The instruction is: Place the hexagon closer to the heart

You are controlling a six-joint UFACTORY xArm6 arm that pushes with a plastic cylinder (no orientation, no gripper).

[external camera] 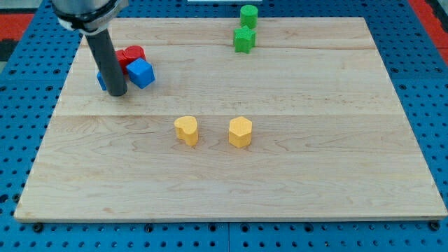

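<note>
A yellow hexagon block (240,131) stands near the middle of the wooden board. A yellow heart block (186,130) stands a short gap to its left, apart from it. My tip (117,93) is at the upper left of the board, far to the left of and above both yellow blocks. It is next to a cluster of blue and red blocks and touches neither yellow block.
A blue block (141,73) and a red block (131,56) sit just right of the rod; another blue block (102,80) is partly hidden behind it. Two green blocks (248,15) (243,40) stand at the top centre. The wooden board (315,175) lies on a blue pegboard.
</note>
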